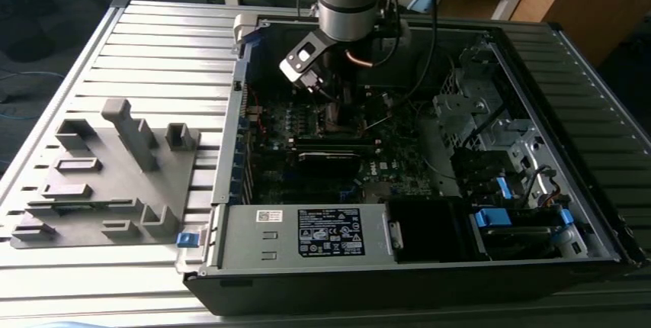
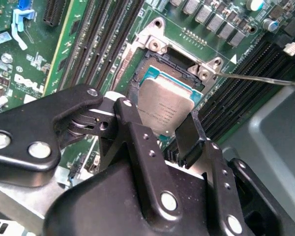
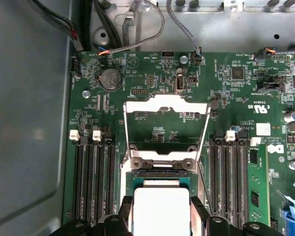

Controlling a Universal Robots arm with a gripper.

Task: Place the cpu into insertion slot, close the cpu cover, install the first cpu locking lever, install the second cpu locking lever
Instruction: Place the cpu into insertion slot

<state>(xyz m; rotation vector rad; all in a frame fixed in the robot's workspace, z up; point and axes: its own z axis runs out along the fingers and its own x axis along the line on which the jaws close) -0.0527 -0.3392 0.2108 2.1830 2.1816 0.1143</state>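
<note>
Silver-topped chip sits clamped in my gripper, held flat over the socket so it can seat squarely; the cover stands open, leaving room.

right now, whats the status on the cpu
Arm's gripper shut on cpu, over insertion slot, seating unclear. Open cpu cover out of the way.

Access from above to the insertion slot is open; cpu cover swung back clear. The cpu, gripped in the jaws, occupies the approach. Both sides closely flanked by memory slots.
</note>
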